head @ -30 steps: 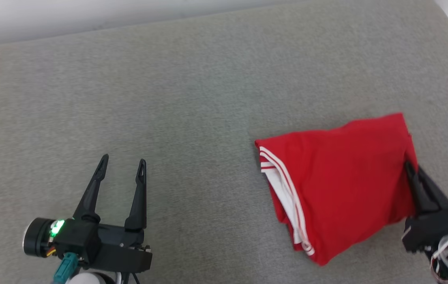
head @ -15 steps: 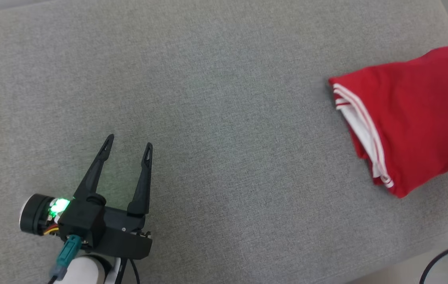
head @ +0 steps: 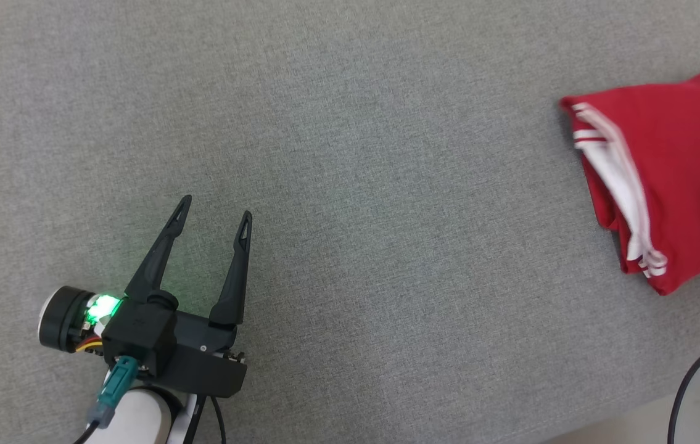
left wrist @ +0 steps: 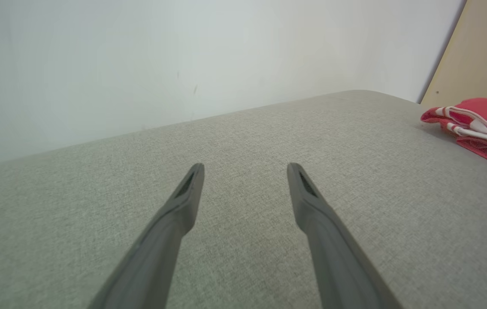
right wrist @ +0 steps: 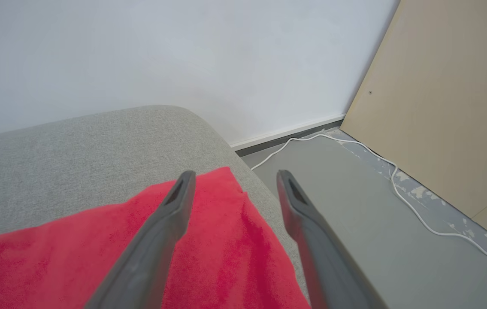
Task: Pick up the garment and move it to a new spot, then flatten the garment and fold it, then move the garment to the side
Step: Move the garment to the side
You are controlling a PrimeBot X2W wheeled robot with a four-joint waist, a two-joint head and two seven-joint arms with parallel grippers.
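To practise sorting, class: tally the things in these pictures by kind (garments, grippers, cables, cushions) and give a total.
Garments: 1, the red garment
Grippers: 2, the left gripper and the right gripper
Cables: 2, the black cable and the white cable
Cushions: 1, the grey cushion
Total: 6

Garment [head: 676, 172], at the cushion's right edge: red, with white lining and 2 narrow white stripes along its trim.
Cushion [head: 350, 154]: light grey, fine woven fleck.
Left gripper [head: 215, 206]: black; lamp [head: 103, 306] lit green; plug [head: 116, 383] teal.
Right gripper [right wrist: 234, 173]: dark grey.
Wall [right wrist: 140, 51] white. Panel [right wrist: 449, 107] pale tan. Floor [right wrist: 355, 206] grey.
1 white cable [right wrist: 402, 193], 1 black cable [head: 692, 382].
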